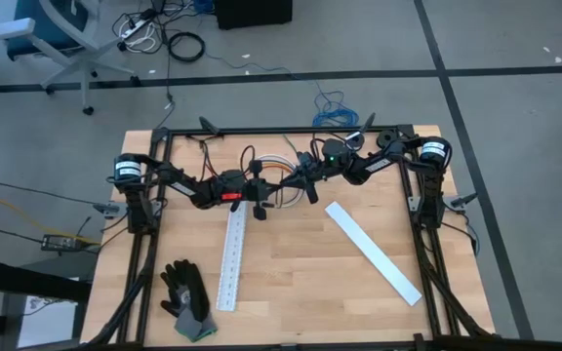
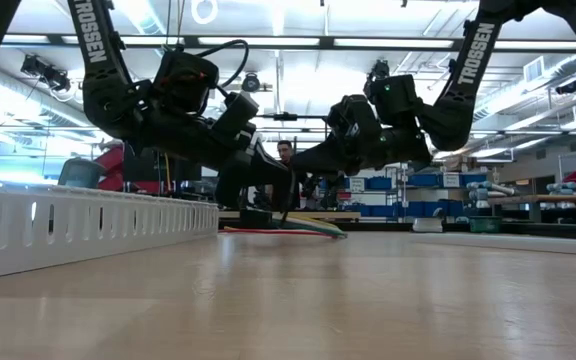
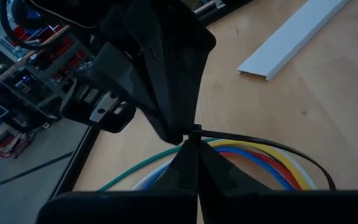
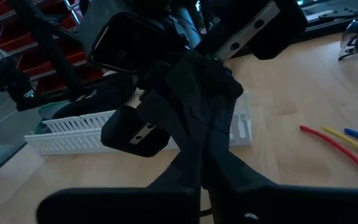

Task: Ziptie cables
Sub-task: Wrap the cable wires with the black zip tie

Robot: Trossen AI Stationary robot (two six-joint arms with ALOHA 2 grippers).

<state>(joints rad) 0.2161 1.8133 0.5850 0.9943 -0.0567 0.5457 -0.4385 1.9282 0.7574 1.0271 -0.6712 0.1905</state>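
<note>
Near the table's far edge, the left gripper (image 1: 260,191) and right gripper (image 1: 305,181) meet tip to tip. Left gripper: jaws pressed together, pinching the ziptie (image 3: 253,142), which runs out sideways from its fingertips. Right gripper: jaws closed, apparently on the same strip; exact contact cannot be told. Cables (image 3: 260,158), red, yellow, blue, white and green, lie on the table (image 1: 301,273) directly beneath and between both fingertips.

Two black jointed arms (image 2: 158,100) lettered TROSSEN in white, cables looped.
</note>
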